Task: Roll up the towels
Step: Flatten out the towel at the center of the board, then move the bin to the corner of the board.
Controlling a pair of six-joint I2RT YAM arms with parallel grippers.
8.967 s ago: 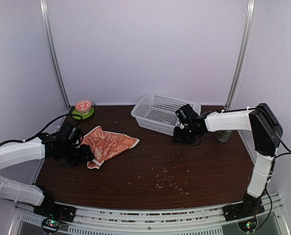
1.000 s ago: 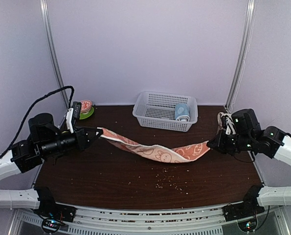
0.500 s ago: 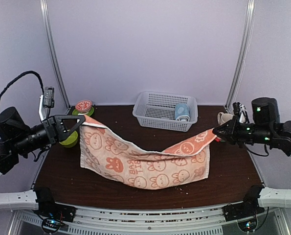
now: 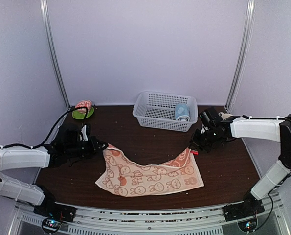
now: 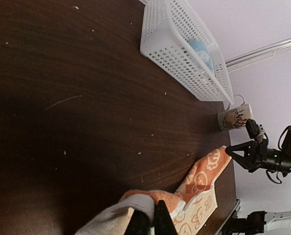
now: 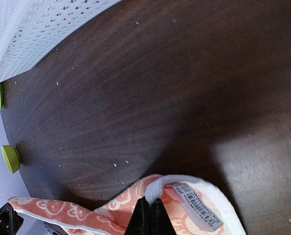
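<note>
We are holding the orange-red towel [image 4: 150, 174] by its two far corners, one in each claw. The left gripper [image 4: 100, 145] is clamped tight on the left corner, and its wrist view is showing the two fingers pressed together with cloth bunched between them. The right gripper [image 4: 194, 147] is pinched narrow on the right corner, biting the white hem just beside a printed label [image 6: 194, 208].

Half a second ago we were carrying the towel high and stretched wide, so that it hung like a curtain above the table [image 4: 150, 137]. Now we are bringing both arms down and inward. The bulk of the cloth is lying flat on the near middle of the table, pattern up, and only the far edge is sagging between the two claws. The left claw is well above the tabletop at the left. The right claw has swung in from the far right edge and is now working in front of the mug [image 4: 226, 116].

The light blue towel [image 4: 182, 112] is resting rolled in the right end of the basket [image 4: 157, 120] at the far side, just as before. The green dish [image 4: 83, 113] is staying in the far left corner.
</note>
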